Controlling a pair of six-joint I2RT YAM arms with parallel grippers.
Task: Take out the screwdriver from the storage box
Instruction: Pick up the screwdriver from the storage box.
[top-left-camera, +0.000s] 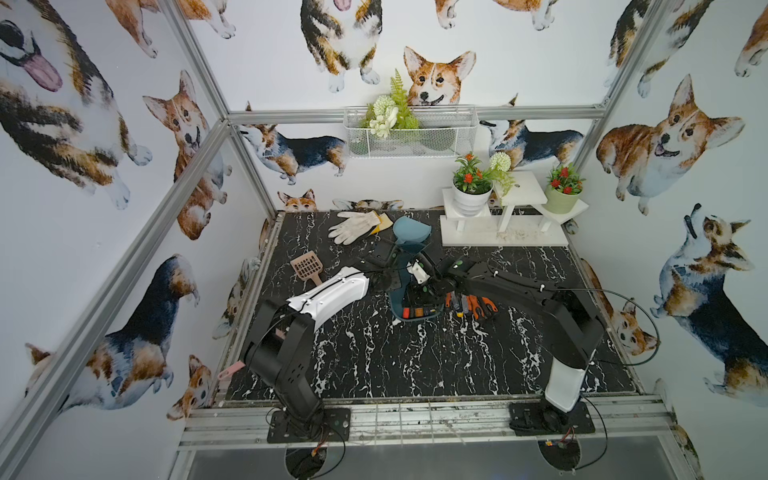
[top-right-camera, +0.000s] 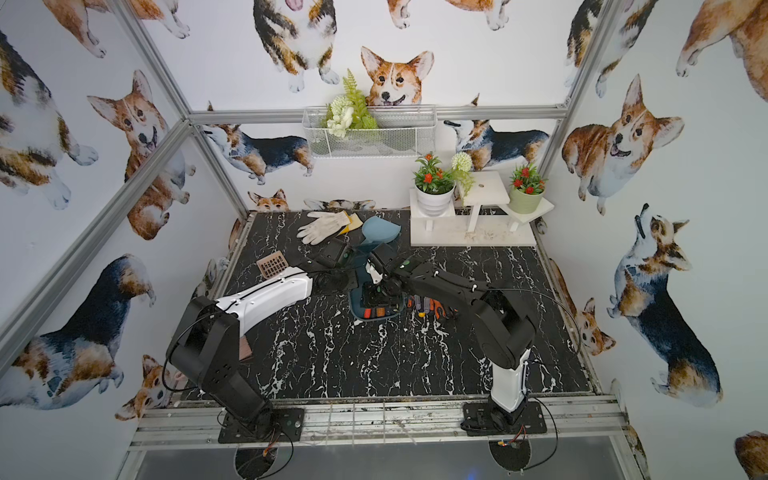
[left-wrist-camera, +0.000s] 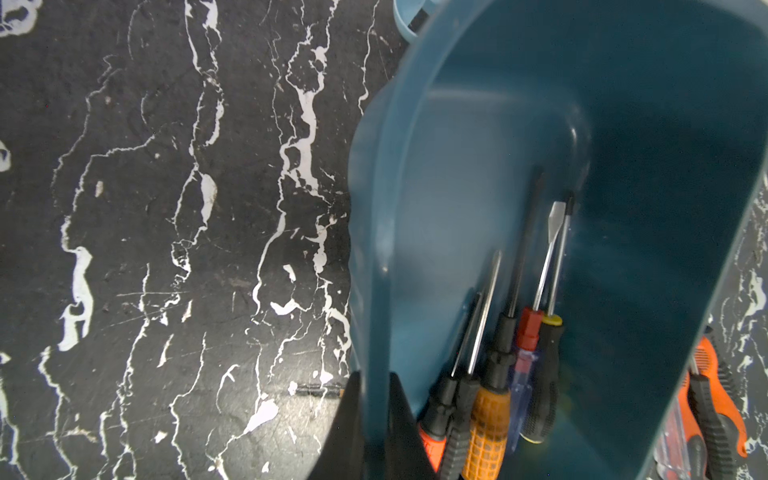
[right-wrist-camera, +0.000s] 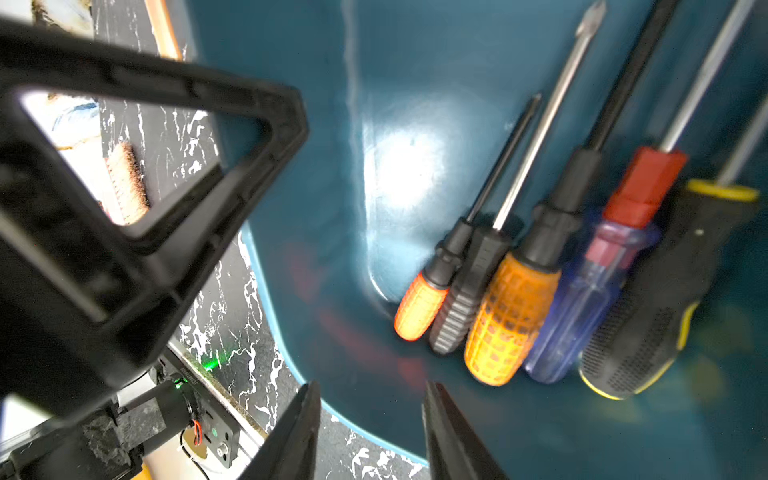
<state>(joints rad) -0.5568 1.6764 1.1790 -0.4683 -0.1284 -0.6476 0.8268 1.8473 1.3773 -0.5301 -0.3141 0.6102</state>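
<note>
Black marble table (top-left-camera: 374, 353). Storage box (left-wrist-camera: 478, 145) mid-table, its side wall pinched by left gripper (left-wrist-camera: 374, 376). Right gripper (right-wrist-camera: 372, 386) above box rim, fingers apart, empty. Five screwdrivers (right-wrist-camera: 511, 320) side by side inside, handles cornered.

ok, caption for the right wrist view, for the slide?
Right gripper, jaws apart, poised over the teal storage box, five screwdrivers lying side by side inside.

Five screwdrivers (right-wrist-camera: 511, 316) side by side in storage box (right-wrist-camera: 316, 174); right gripper (right-wrist-camera: 370, 415), jaws apart
</note>
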